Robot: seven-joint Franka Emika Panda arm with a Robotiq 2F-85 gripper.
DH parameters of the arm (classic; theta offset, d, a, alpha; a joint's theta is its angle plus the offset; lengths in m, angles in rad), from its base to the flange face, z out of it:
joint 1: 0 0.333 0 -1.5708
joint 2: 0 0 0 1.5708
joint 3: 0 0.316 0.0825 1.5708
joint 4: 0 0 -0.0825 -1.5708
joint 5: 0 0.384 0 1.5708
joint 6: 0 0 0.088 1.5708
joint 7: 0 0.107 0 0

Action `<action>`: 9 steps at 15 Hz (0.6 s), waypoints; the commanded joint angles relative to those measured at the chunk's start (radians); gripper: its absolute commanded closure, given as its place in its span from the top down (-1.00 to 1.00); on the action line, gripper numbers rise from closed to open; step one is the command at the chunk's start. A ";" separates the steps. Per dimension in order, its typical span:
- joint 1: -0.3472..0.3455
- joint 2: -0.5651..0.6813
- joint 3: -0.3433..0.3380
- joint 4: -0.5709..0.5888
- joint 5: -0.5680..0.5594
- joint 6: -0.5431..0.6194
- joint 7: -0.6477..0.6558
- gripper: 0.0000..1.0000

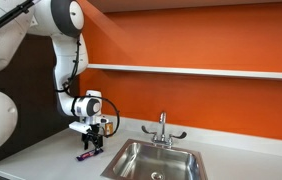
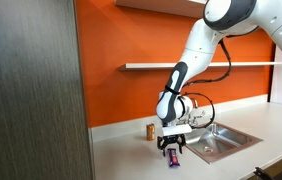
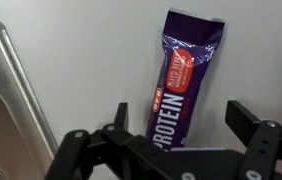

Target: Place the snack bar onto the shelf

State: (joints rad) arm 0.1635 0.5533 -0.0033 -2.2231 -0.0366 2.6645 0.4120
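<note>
- Currently the snack bar (image 3: 186, 85) lies flat on the pale surface (image 1: 41, 160), near the sink (image 1: 161, 162) and directly under the arm's lowered wrist.
- Wrist view: the fingers (image 3: 245, 120) stand spread apart, one on either side of the bar's near end, gripping nothing. Whether they touch the wrapper I cannot tell.
- The bar's long axis runs away from the wrist camera with a slight tilt, roughly square to the line between the fingers. Judgement: closing would pinch it across its narrow width.
- The shelf (image 1: 201, 71) sits high on the orange wall, well apart from the bar; grasp and lift are not yet done.
</note>
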 commanded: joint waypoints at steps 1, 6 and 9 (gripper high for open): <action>0.014 0.030 -0.018 0.037 0.030 -0.013 -0.006 1.00; 0.008 0.042 -0.023 0.043 0.049 -0.012 -0.006 1.00; 0.007 0.042 -0.026 0.042 0.070 -0.020 0.002 1.00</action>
State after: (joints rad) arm 0.1637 0.5884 -0.0212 -2.1987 0.0011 2.6642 0.4120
